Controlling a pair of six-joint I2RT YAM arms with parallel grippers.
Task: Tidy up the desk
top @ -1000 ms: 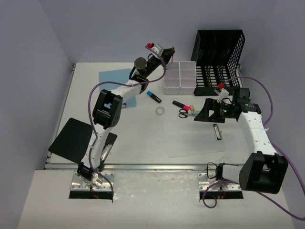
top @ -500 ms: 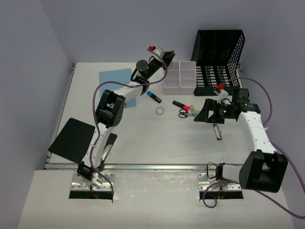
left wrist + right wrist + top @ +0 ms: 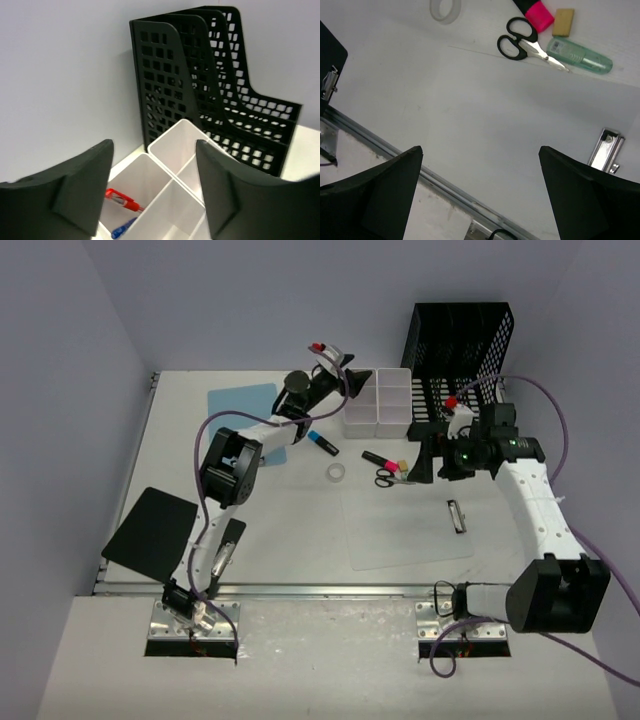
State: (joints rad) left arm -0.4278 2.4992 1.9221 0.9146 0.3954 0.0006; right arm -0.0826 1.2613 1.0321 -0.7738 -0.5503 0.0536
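The off-white desk [image 3: 180, 450] carries scattered stationery. My left gripper [image 3: 347, 368] hovers over the white compartment bins [image 3: 380, 400], its jaws open and empty [image 3: 154, 150]. Below it, in one compartment, lie a red pen [image 3: 120, 199] and a blue pen [image 3: 122, 231]. My right gripper [image 3: 428, 462] hangs open and empty [image 3: 480, 150] above the desk near the scissors [image 3: 385, 477]. In the right wrist view the scissors [image 3: 522, 46], a pink highlighter [image 3: 537, 14], a tan eraser [image 3: 563, 21] and a green translucent tube [image 3: 580, 55] lie close together.
A black mesh file rack [image 3: 460, 355] stands at the back right beside the bins. On the desk are a tape roll [image 3: 336, 472], blue marker [image 3: 322, 443], blue paper [image 3: 245, 400], black clipboard [image 3: 155, 530], clear sheet [image 3: 400, 530] and metal clip [image 3: 457, 516]. A metal rail [image 3: 330, 590] runs along the near edge.
My left gripper has opened above the bins after being shut. The right arm has swung back and up toward the file rack, staying open.
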